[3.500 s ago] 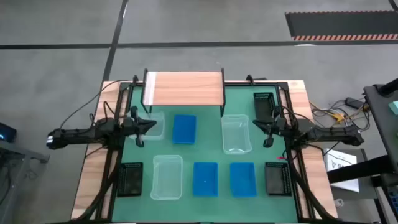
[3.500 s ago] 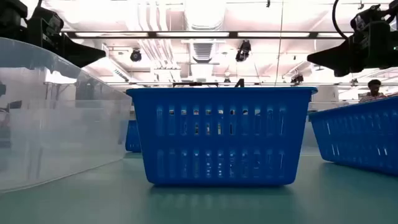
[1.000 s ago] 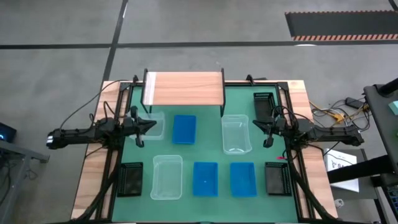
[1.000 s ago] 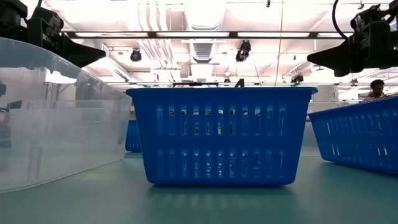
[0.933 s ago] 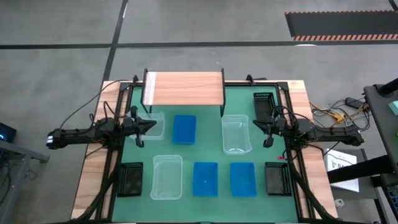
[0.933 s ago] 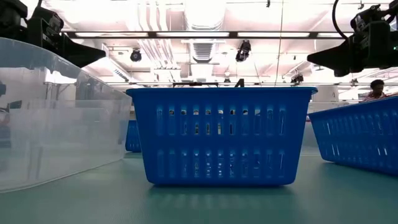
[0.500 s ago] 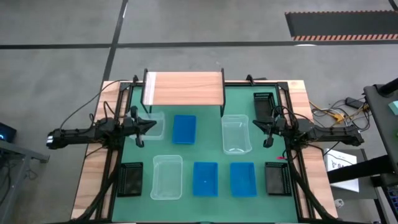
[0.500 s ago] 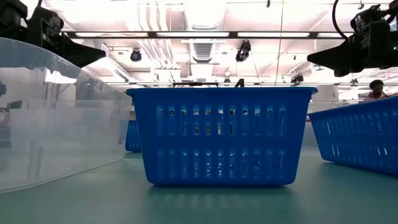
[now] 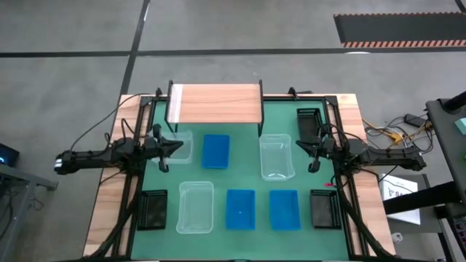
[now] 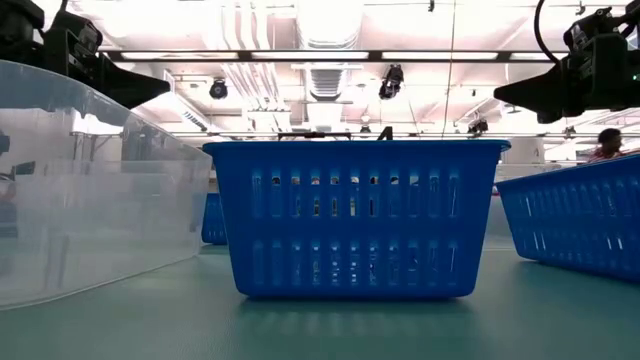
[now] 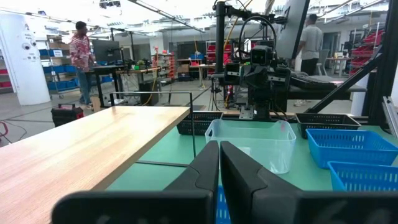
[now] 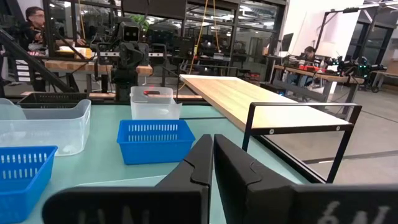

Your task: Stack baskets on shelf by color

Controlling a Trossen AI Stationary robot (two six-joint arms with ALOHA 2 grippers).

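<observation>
- Nothing has moved over the last few seconds; stacking has not begun.
- Left gripper [image 9: 177, 146] and right gripper [image 9: 299, 145] hover at the counter's side edges, jaws pressed together, empty.
- Baskets [image 9: 240, 208] lie spread on the counter [image 9: 246, 156]; shelf [image 9: 215, 102] at the far edge is bare.

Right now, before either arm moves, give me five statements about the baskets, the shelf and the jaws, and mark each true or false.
1. The shelf top carries no baskets. True.
2. Three blue baskets sit on the mat. True.
3. The left gripper holds a clear basket. False: its jaws are shut on nothing, over the clear basket beside the shelf.
4. The right gripper has its jaws open. False: they are shut.
5. All black baskets are stacked together. False: they lie apart, unstacked.
</observation>
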